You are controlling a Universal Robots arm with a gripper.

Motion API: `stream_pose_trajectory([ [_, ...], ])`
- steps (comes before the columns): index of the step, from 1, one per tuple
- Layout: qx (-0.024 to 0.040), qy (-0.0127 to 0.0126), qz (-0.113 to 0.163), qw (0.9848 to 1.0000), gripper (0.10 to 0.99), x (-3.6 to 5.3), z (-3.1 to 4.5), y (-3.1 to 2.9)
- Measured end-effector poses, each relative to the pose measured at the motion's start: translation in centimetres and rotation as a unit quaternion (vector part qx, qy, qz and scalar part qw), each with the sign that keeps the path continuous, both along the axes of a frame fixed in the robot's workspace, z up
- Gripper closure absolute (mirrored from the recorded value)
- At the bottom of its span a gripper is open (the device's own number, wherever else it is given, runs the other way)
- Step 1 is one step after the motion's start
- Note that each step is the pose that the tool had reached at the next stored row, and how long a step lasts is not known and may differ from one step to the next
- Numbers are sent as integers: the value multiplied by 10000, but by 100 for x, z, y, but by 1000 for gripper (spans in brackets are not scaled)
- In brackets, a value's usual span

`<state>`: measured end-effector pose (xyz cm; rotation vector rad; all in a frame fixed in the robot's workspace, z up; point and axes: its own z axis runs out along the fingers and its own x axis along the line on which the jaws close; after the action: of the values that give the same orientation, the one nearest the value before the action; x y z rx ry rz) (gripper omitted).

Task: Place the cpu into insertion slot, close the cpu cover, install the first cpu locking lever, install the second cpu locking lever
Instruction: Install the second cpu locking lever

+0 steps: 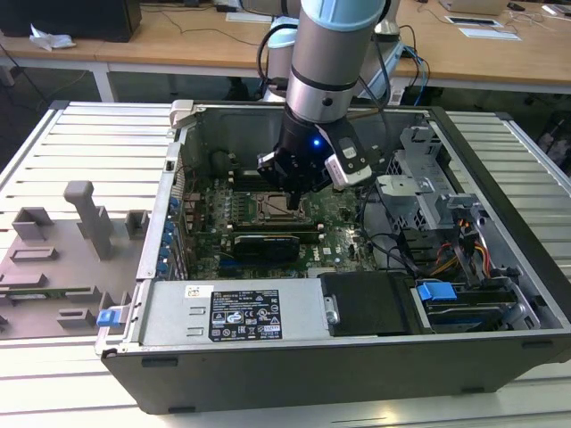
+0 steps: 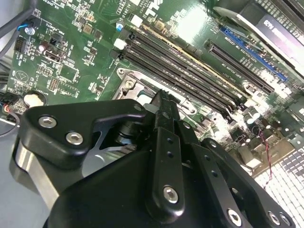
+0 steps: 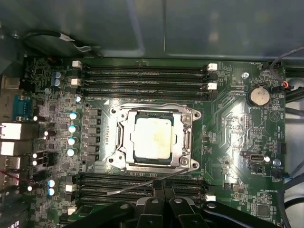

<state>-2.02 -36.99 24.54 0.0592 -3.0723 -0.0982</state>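
The exterior view is taken up by an open computer case point(image 1: 357, 294) lying on a slatted tabletop point(image 1: 80, 143). The arm is lowered into the case, and its hand point(image 1: 293, 192) is held directly over the insertion slot point(image 1: 272, 205) on the green motherboard point(image 1: 339, 223), presumably so that the socket hardware can be worked from above. A black graphics card point(image 1: 265, 245) lies just beside the slot, on its near side.

In the second wrist view the black body of the hand point(image 2: 164, 102) is seen close up, with its tip against the corner of the slot's metal frame point(image 2: 130, 85). The long memory slots point(image 2: 190, 71) run just beyond the frame. The hand is clenched; nothing is seen to be grasped.

In the first wrist view the cpu point(image 3: 152, 137) is seated in the insertion slot point(image 3: 154, 164), silver top upward. The cpu cover point(image 3: 186, 137) is laid flat around it, so the chip shows through the window. One thin locking lever point(image 3: 140, 185) is angled loose across the memory slots beside the socket, apparently not latched, and the hand's tip point(image 3: 161, 190) is positioned next to the lever's socket end. A coin battery point(image 3: 260, 96) sits well apart from the socket.
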Motion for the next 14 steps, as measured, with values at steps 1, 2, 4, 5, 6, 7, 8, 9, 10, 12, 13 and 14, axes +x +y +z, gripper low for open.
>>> stream_pose_trajectory([
  [1,2,0,0,10000,980,0,-10,0],
  [2,4,0,0,10000,980,0,-21,-1],
  [4,9,0,0,10000,980,0,-42,-3],
  [5,11,0,0,10000,980,0,-48,-6],
  [6,14,0,0,10000,980,-1,-55,-11],
  [7,22,0,0,10000,980,-3,-59,-15],
  [8,49,1,0,10000,980,-13,-65,-31],
  [9,89,0,0,10000,980,-34,-69,-55],
  [10,126,0,0,9999,980,-52,-73,-78],
  [12,233,0,0,9997,980,-85,-82,-121],
  [13,309,0,1,9995,980,-101,-84,-140],
  [14,400,0,0,9992,980,-114,-86,-158],
])
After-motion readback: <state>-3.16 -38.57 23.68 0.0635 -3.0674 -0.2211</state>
